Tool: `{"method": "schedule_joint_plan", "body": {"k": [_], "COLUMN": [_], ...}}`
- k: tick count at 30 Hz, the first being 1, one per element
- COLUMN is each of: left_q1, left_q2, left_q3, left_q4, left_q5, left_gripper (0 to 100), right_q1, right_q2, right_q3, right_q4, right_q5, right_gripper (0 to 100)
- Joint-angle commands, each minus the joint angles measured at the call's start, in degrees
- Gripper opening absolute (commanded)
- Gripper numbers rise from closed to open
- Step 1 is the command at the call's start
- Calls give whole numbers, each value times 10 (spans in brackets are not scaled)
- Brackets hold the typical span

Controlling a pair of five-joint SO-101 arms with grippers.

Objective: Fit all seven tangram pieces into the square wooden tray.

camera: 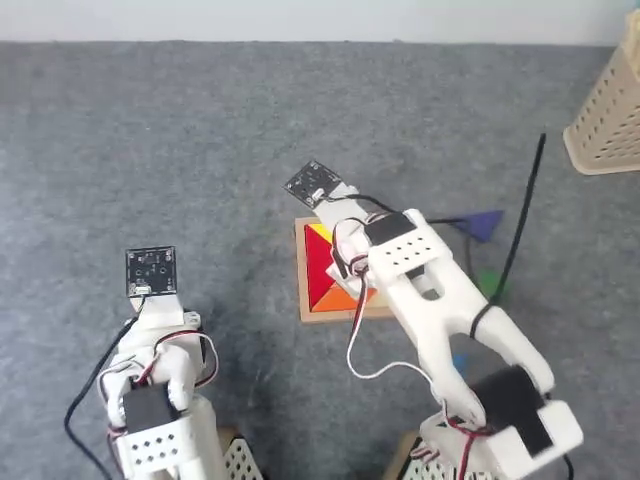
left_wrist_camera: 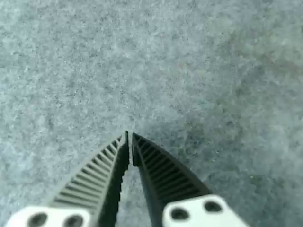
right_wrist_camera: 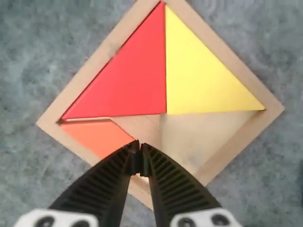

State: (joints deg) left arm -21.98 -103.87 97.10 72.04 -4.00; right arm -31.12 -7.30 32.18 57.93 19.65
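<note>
The square wooden tray (right_wrist_camera: 90, 72) holds a big red triangle (right_wrist_camera: 128, 80), a big yellow triangle (right_wrist_camera: 199, 75) and an orange piece (right_wrist_camera: 97, 135) along one edge; the rest of its floor is bare wood. My right gripper (right_wrist_camera: 138, 144) is shut with nothing in it, tips just over the orange piece's end. In the high view the right arm covers part of the tray (camera: 302, 275). Beyond it lie a purple piece (camera: 485, 223), a green piece (camera: 490, 285) and a bit of blue (camera: 458, 362). My left gripper (left_wrist_camera: 129, 135) hangs shut over bare carpet.
A black cable (camera: 522, 215) runs across the carpet past the purple and green pieces. A pale perforated basket (camera: 610, 110) stands at the far right. The left arm (camera: 155, 390) sits at the near left, away from the tray.
</note>
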Motion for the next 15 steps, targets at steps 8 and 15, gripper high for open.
{"method": "schedule_joint_plan", "body": {"k": [8, 15], "left_q1": [2, 2], "left_q2": [-8, -8], "left_q3": [-6, -6], "left_q4": [4, 4], "left_q5": [5, 5], "left_gripper": [13, 13], "right_q1": [-9, -20], "right_q2": [-45, 12], "right_q3": [87, 91], "right_q4": [3, -41], "right_q5": [4, -1], "right_gripper": [6, 6]}}
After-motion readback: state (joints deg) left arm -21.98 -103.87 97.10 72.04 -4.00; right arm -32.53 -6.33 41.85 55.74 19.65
